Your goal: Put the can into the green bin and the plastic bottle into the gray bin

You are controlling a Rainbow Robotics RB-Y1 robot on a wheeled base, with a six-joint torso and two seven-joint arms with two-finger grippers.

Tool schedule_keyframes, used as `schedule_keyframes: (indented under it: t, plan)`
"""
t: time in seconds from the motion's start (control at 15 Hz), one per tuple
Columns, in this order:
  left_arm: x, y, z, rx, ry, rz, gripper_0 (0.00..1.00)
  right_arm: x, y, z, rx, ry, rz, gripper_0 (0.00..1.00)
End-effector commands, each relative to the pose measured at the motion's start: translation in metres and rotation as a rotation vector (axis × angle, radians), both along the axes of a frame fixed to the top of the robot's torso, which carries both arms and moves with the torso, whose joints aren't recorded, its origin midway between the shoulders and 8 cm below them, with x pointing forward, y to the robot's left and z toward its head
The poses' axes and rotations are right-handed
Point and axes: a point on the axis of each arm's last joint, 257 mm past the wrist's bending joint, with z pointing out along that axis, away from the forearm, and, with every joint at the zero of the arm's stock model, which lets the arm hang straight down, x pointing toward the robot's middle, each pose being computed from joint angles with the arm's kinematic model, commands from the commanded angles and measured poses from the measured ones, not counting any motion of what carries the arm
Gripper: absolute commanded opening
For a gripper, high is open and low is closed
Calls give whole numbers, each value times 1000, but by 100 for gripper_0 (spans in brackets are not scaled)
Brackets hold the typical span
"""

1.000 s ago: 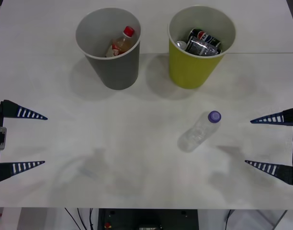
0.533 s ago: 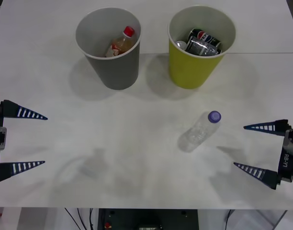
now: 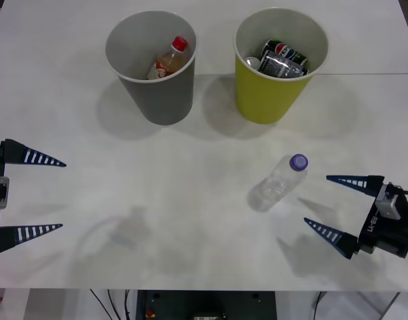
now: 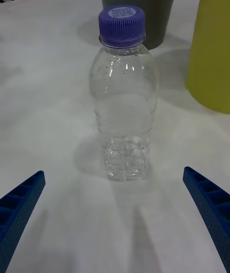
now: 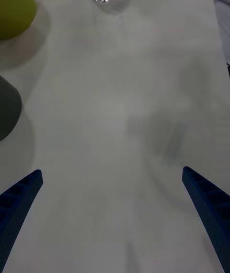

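A: State of the tooling? 
B: The right gripper [image 3: 332, 212] stood spread wide, holding nothing, near the plastic bottle [image 3: 276, 184], which stood upright on the table [image 3: 191, 200] in front of the green bin [image 3: 279, 63]. The left gripper [image 3: 47, 195], also spread and empty, was parked at the table's left edge.

A: Recommended procedure? 
B: Centre the fingers on the bottle's body below the purple cap [image 4: 121, 25], close gently since thin plastic likely deforms, then carry it to the gray bin [image 3: 151, 63].
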Motion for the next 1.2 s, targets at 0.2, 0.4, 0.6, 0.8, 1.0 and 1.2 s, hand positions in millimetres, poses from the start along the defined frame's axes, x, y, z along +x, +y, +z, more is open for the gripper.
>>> schedule_keyframes:
  t: [0.2, 0.4, 0.6, 0.8, 1.0, 1.2]
  plan:
    - [0, 0, 0, 0, 0, 0, 100, 20, 13, -9, 91, -2, -39, 100]
    - [0, 0, 0, 0, 0, 0, 100, 32, 25, -15, 121, -4, -52, 100]
    - [0, 0, 0, 0, 0, 0, 100, 42, 40, -15, 139, -16, -51, 100]
    - [0, 0, 0, 0, 0, 0, 100, 53, 50, -17, 153, -21, -46, 100]
    - [0, 0, 0, 0, 0, 0, 100, 62, 64, -16, 169, -30, -36, 100]
    - [0, 0, 0, 0, 0, 0, 100, 68, 77, -12, 176, -43, -26, 100]
